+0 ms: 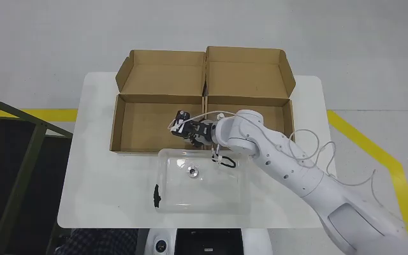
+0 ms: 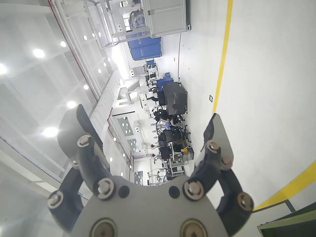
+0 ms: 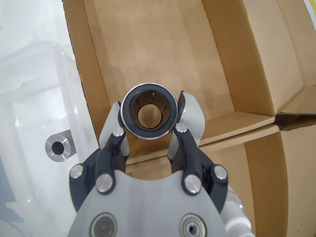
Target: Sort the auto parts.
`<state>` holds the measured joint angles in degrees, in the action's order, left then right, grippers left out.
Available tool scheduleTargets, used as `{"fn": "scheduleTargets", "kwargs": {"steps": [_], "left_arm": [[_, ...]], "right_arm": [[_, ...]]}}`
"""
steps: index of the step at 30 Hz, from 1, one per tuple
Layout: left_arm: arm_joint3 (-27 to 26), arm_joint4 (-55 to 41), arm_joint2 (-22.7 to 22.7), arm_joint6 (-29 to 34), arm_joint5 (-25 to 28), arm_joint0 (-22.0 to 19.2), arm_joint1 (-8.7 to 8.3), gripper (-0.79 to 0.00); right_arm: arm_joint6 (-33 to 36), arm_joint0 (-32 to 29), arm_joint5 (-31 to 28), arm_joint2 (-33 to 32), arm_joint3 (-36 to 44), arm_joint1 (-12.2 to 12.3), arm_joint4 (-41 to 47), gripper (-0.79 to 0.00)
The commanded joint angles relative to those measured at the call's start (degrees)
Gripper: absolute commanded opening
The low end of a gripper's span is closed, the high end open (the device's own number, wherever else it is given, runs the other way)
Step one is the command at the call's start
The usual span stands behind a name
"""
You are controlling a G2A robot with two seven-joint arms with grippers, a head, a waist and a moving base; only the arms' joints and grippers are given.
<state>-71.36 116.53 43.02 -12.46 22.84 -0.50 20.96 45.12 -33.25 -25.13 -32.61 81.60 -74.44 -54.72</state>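
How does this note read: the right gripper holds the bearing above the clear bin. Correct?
Not quite. The right gripper does hold the bearing, but above a cardboard box, not the clear bin, which lies beside it. The right wrist view shows this.

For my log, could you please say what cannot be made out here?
- Top view: the right arm hides part of the right box's floor.
- Top view: the black piece by the clear bin is too small to identify.
- Right wrist view: the bearing in the right tool shows end-on, its length hidden.
- Left wrist view: the left tool faces the room, so its place cannot be told.
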Motion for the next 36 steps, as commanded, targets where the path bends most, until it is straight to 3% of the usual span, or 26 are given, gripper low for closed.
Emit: {"fn": "scheduleTargets", "kwargs": {"steps": [1, 19, 30, 36], "left_arm": [[0.0, 0.0, 0.0, 0.0, 0.0, 0.0, 0.00, 0.000], [0.0, 0.0, 0.0, 0.0, 0.0, 0.0, 0.00, 0.000], [0.0, 0.0, 0.0, 0.0, 0.0, 0.0, 0.00, 0.000], [0.0, 0.0, 0.0, 0.0, 0.0, 0.0, 0.00, 0.000]], "right_arm": [[0.0, 0.1, -0.1, 0.1, -0.4, -0.2, 0.1, -0.696], [1.4, 0.5, -1.3, 0.1, -3.0, -2.0, -0.1, -0.434], [1.8, 0.1, -2.0, -0.9, -2.9, -2.5, -0.8, -0.416], [2.0, -0.5, -2.3, -2.8, 1.1, -2.2, -1.9, -0.416]]}}
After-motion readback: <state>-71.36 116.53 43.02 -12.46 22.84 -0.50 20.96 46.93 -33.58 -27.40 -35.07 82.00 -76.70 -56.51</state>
